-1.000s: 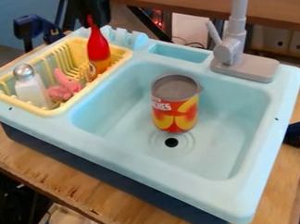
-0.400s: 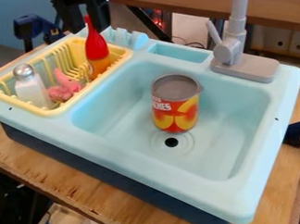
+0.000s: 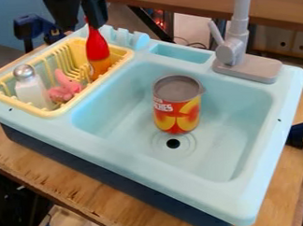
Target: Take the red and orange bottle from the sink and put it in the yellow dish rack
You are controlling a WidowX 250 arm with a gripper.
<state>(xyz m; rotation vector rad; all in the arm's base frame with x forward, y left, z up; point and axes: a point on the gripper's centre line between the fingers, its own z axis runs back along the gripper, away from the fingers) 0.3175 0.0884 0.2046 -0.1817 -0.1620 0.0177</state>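
Red bottle stands in the yellow rack, its tip beside the partly open, empty hand.

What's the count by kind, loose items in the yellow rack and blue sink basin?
Slender red-and-orange plastic-looking bottle: 1
Clear-and-white shaker with rounded metallic top: 1
Pink, lumpy toy: 1
Red-and-yellow cylindrical can with grey top: 1
Total: 4 (3 in the yellow plastic rack, 1 in the light-blue plastic basin)
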